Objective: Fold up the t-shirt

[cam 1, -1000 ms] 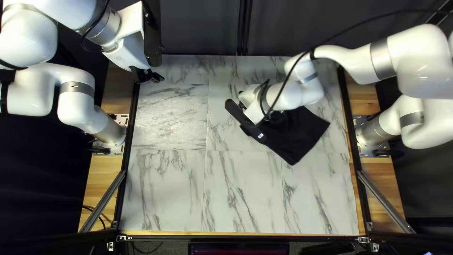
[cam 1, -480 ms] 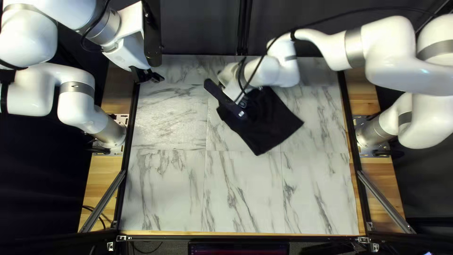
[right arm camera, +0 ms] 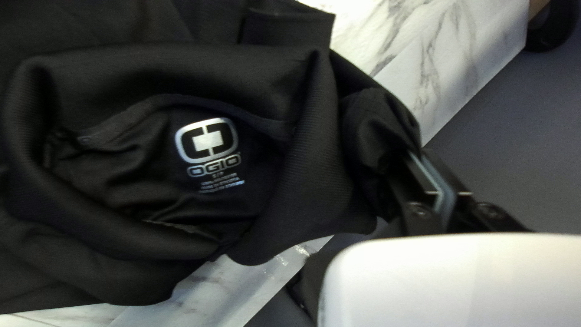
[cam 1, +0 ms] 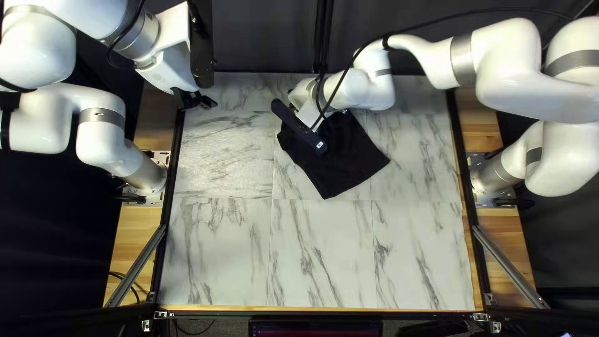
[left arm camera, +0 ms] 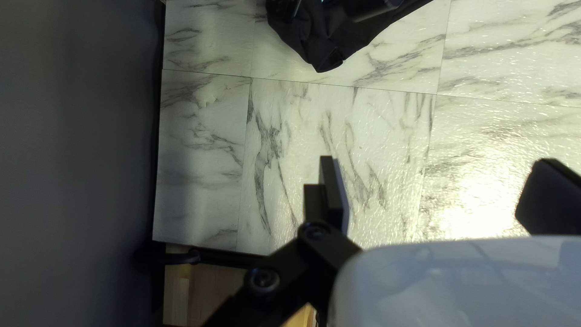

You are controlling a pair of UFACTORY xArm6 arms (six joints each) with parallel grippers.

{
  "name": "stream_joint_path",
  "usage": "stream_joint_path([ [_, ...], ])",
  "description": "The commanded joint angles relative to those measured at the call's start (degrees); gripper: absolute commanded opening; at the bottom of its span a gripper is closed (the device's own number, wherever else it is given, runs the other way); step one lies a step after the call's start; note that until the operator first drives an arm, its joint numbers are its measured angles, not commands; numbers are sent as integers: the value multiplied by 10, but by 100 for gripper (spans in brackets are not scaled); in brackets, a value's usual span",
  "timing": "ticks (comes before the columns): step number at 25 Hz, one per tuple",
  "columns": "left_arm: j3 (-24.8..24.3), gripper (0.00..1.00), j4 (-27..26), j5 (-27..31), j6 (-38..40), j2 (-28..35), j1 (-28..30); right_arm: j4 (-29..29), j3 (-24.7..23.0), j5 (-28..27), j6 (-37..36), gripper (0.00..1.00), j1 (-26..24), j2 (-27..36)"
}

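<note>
The black t-shirt lies partly folded, at a slant, in the upper middle of the top left view. Over its upper edge is my right gripper, its fingertips hidden there. The right wrist view has that gripper shut on bunched cloth beside the collar of the t-shirt, whose neck opening faces the camera. My left gripper hangs near the table's far left corner. In the left wrist view this gripper stands open, nothing between its fingers, and the t-shirt lies beyond them.
The marble-patterned table has dark rails along its sides, and a dark curtain hangs behind its far edge. A black cable runs above the table along my right arm. Bare tabletop surrounds the t-shirt to the left, right and front.
My right gripper has moved left and toward the far edge, the t-shirt sliding along with it, mostly in the first half second. My left arm has stayed still.
</note>
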State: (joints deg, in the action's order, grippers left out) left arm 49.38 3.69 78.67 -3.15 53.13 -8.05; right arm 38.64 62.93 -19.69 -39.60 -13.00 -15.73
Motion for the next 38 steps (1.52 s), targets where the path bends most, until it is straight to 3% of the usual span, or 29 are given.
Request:
stream_joint_path([
  [1,0,100,0,0,0,0,0,-2,-22,-13,2,100,11,26],
  [13,0,100,0,0,0,0,0,39,-144,-60,82,100,53,134],
  [23,0,100,0,0,0,0,0,101,-255,-51,239,100,83,176],
  [32,0,100,0,0,0,0,0,122,-296,-19,298,100,75,175],
  [38,0,100,0,0,0,0,0,115,-312,-2,279,100,58,191],
])
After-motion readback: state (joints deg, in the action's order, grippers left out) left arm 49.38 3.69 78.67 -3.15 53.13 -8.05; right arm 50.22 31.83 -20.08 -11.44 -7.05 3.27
